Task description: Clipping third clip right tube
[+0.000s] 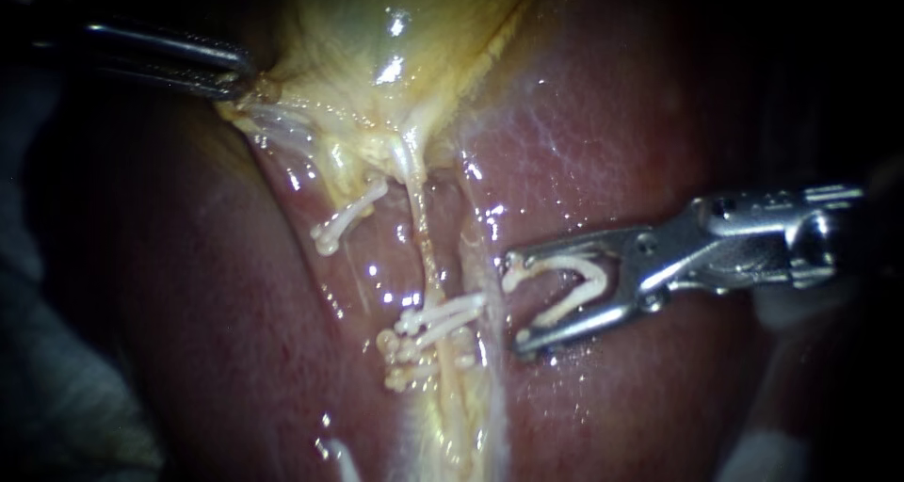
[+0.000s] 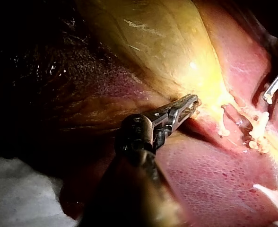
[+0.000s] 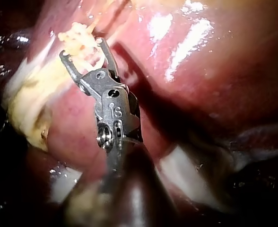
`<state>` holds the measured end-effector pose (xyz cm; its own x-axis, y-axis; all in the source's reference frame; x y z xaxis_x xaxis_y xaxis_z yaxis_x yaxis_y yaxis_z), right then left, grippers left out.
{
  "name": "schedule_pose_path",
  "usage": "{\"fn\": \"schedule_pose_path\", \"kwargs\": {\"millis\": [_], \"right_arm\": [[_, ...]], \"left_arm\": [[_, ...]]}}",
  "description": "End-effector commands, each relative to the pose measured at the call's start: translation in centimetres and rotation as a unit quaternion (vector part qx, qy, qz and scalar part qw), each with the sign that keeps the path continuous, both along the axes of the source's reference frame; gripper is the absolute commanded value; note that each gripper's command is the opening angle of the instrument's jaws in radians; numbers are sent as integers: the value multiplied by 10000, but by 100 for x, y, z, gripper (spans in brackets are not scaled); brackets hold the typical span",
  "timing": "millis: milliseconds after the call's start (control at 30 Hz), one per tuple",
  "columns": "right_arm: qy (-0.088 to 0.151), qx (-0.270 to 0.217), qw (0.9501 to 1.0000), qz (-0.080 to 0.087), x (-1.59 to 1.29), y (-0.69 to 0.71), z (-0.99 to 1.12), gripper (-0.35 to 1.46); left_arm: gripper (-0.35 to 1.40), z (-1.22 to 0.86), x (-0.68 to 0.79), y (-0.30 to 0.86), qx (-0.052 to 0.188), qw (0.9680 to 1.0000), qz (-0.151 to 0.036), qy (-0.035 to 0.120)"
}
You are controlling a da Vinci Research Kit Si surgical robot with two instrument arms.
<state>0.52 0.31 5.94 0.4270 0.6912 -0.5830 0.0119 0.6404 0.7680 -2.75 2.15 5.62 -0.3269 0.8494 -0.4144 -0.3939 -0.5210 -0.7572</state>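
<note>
- Left instrument: comes in from the upper left. Its jaws are clamped together on the edge of the gallbladder, where the yellow tissue narrows. The left wrist view shows the same hold, with the jaws closed on yellow tissue.
- Right instrument: comes in from the right and lies over the liver. Its jaws stand wide apart and carry an open clip — white, V-shaped, one leg along each jaw.
- Right tube: a thin yellowish strand running down from the gallbladder between the red liver surfaces. It is glistening wet.
- Two closed clips: white, set across the right tube low down, one just beside the other.
- Position of the right instrument's jaws: the tips are just beside the right tube, level with the two closed clips and slightly above them. In the endoscope view they are not around the tube. In the right wrist view the clips lie just ahead of the spread jaws.
- Single clip: white and closed, sitting apart and higher up, on thin pale tissue left of the right tube.
- White cloth: beside the liver, seen in the left wrist view.
</note>
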Motion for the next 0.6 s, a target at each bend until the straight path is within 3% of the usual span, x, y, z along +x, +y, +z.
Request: {"fn": "schedule_pose_path", "kwargs": {"millis": [33,133,267,600], "right_arm": [[4,99,9999,60,2,4,4,49],[21,382,9990,242,8,16,17,49],[-21,593,9976,366,17,26,30,49],[-142,767,9957,505,47,16,60,49]], "left_arm": [[-35,-1,0,0,0,10000,-1,0],[-35,-1,0,0,0,10000,-1,1],[-35,-1,0,-1,0,10000,-3,2],[-35,-3,0,-2,-7,10000,-18,12]]}}
